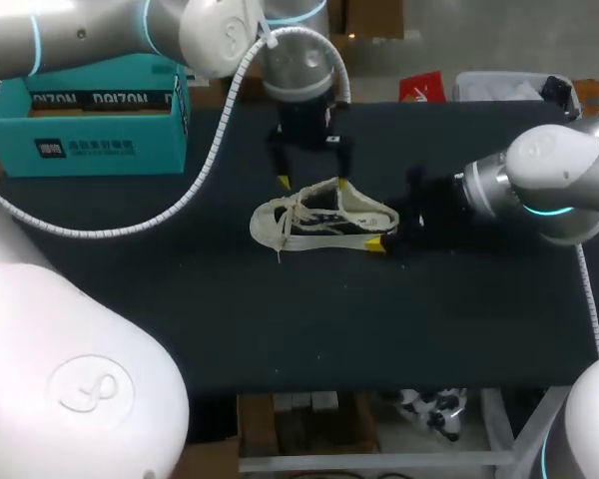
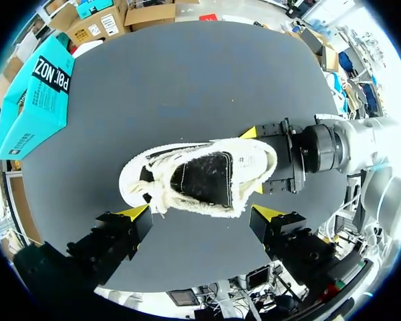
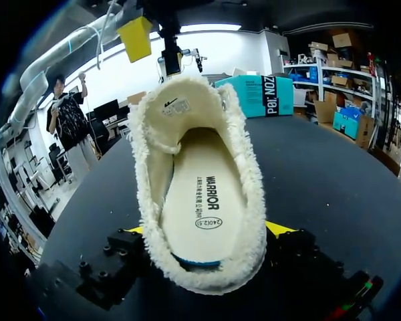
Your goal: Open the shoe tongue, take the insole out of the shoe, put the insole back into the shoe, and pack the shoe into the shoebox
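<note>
**Asker:** Cream canvas with frayed edges, is that the shoe? Where is it?

**Me:** Yes. The shoe point(image 1: 319, 222) stands on its sole near the middle of the black table point(image 1: 280, 329). In the head view its toe points to nine o'clock and its heel to three o'clock. The loose laces point(image 1: 288, 215) are bunched over the front half.

**Asker:** And your right gripper?

**Me:** My right gripper point(image 1: 384, 228) comes in from three o'clock and grips the heel. In the left wrist view one yellow tip presses each side of it.

**Asker:** What can you see from that wrist?

**Me:** I see straight into the shoe's mouth. The pale insole point(image 3: 204, 194) lies flat inside, with the heel rim between my fingers.

**Asker:** The left gripper?

**Me:** My left gripper point(image 1: 313, 183) hangs above the shoe at its twelve o'clock side. Its fingers are spread wide, one tip toward the toe and one toward the heel, and it holds nothing. From its own wrist I look down on the black tongue point(image 2: 204, 177) lying over the opening.

**Asker:** The shoebox?

**Me:** The teal shoebox point(image 1: 80, 125) stands well apart from the shoe, at about ten o'clock, at the table's far corner.
</note>
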{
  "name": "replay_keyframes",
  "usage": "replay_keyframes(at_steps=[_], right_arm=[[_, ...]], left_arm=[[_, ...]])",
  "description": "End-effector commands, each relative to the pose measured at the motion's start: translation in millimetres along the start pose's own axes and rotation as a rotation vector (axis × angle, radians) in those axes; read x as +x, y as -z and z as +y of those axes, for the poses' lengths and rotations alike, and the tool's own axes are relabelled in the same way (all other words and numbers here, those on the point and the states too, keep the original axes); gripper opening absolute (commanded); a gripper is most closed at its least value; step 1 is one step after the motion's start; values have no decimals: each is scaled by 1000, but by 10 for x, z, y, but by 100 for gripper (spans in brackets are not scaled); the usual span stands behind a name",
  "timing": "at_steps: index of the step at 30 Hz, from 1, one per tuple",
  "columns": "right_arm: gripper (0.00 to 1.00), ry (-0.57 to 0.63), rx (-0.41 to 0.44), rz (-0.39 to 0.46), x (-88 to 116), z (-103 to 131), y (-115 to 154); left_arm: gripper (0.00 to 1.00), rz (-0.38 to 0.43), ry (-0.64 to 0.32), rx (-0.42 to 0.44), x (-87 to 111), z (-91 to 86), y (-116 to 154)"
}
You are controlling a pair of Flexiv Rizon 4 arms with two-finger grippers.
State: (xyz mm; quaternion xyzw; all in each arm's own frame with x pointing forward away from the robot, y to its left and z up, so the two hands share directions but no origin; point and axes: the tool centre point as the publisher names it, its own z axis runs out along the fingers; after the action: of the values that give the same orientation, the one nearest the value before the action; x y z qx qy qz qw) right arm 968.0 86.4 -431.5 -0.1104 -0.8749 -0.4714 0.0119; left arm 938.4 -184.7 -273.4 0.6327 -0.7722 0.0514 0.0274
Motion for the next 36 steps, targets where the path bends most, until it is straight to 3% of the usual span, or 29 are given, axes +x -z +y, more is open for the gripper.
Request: replay_keyframes(at_steps=[1,4,6,13,17,19,26,28,31,36], right_arm=[[0,0,-3,0,-8,-103,-89],[0,0,-3,0,-8,-103,-89],[0,0,-3,0,-8,-103,-89],[0,0,-3,0,-8,-103,-89],[0,0,-3,0,-8,-103,-89],[0,0,-3,0,-8,-103,-89],[0,0,-3,0,-8,-103,-89],[0,0,-3,0,-8,-103,-89],[0,0,-3,0,-8,-103,-89],[0,0,-3,0,-8,-103,-89]], left_arm=[[95,-103,14,-39,167,-184,-181],[87,-123,33,-50,178,-249,-260],[75,-134,43,-57,176,-282,-302],[74,-171,42,-85,181,-297,-419],[50,-174,36,-88,182,-262,-409],[43,-182,26,-84,183,-225,-389],[42,-229,5,-74,188,-133,-389],[29,-234,8,-73,179,-136,-406],[0,-241,12,-74,147,-133,-422],[0,-215,30,-51,5,-116,-366]])
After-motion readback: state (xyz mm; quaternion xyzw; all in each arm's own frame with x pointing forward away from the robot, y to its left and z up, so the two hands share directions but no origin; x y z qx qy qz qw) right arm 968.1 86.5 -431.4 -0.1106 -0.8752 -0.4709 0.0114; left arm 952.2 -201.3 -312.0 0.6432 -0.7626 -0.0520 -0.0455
